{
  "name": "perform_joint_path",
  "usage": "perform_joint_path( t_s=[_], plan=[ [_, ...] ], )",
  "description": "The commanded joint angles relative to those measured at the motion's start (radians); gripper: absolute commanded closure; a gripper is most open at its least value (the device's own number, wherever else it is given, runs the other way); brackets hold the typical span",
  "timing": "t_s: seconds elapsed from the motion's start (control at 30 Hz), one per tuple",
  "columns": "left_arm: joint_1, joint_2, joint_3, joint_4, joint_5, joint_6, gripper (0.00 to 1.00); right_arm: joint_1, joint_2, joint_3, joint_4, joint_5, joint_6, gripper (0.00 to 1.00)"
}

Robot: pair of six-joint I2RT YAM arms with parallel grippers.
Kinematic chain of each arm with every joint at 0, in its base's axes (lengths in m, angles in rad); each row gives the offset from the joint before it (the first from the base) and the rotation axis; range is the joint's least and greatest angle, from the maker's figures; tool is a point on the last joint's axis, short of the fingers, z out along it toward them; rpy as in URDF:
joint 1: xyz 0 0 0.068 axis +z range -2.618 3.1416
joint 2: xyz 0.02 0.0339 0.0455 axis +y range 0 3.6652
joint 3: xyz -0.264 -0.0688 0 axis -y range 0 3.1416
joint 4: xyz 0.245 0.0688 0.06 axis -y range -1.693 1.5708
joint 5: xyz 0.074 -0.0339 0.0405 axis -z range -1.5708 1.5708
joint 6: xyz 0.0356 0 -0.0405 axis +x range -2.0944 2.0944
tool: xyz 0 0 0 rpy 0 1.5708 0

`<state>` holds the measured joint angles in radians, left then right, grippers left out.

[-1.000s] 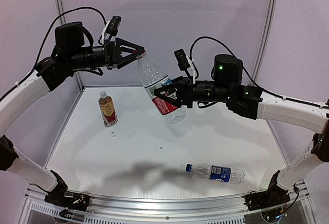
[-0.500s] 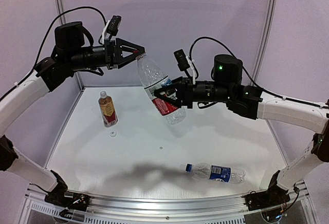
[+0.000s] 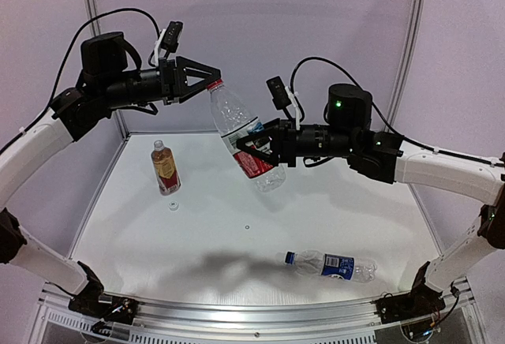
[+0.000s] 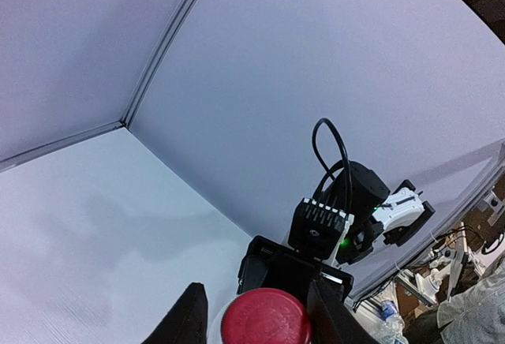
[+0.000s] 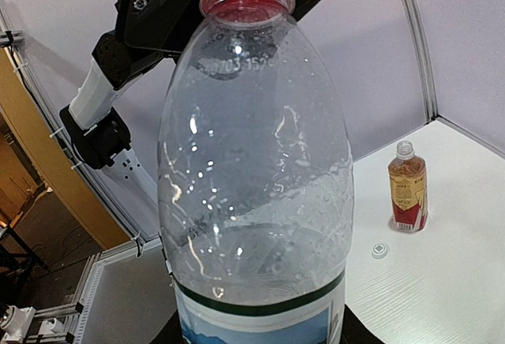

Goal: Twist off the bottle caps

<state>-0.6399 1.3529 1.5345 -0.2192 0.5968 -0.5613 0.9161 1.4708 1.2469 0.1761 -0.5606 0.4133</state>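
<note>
Red-label bottle point(image 5: 256, 162): looks empty, so light, thin-walled, likely to buckle | clamped at the label by right gripper point(image 3: 256, 151), aloft right of amber bottle point(image 3: 165, 168) | left gripper point(image 3: 213, 82) brackets red cap point(image 4: 264, 319), contact unclear | take cap by its rim.

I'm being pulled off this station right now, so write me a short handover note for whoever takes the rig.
Grip: the left end effector is open around the red cap. The right end effector is shut on the red-white bottle, holding it tilted above the table.
Done, apparently: the amber bottle stands far left, and the white cap lies beside it.
To do: the red cap, then the blue cap, which is on the blue-label bottle lying near right.
</note>
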Motion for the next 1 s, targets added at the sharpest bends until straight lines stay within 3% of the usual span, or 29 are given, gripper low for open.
perform_joint_path(
  t_s=[0.0,0.17,0.47,0.73,0.97],
  plan=[
    [-0.006,-0.012,0.041,-0.018,-0.020,0.008,0.62,0.011,0.012,0.014,0.004,-0.006,-0.002,0.58],
    [-0.008,0.000,0.042,-0.022,-0.010,0.008,0.78,0.011,0.015,0.022,0.002,0.000,-0.004,0.58],
    [-0.019,0.006,0.026,-0.030,-0.034,-0.005,0.82,0.011,0.023,0.046,-0.029,0.039,-0.022,0.58],
    [-0.074,0.012,0.110,-0.326,-0.460,-0.183,0.84,0.011,0.080,0.124,-0.168,0.329,-0.102,0.58],
    [-0.121,0.057,0.183,-0.401,-0.565,-0.281,0.81,0.011,0.151,0.188,-0.242,0.409,-0.165,0.59]
  ],
)
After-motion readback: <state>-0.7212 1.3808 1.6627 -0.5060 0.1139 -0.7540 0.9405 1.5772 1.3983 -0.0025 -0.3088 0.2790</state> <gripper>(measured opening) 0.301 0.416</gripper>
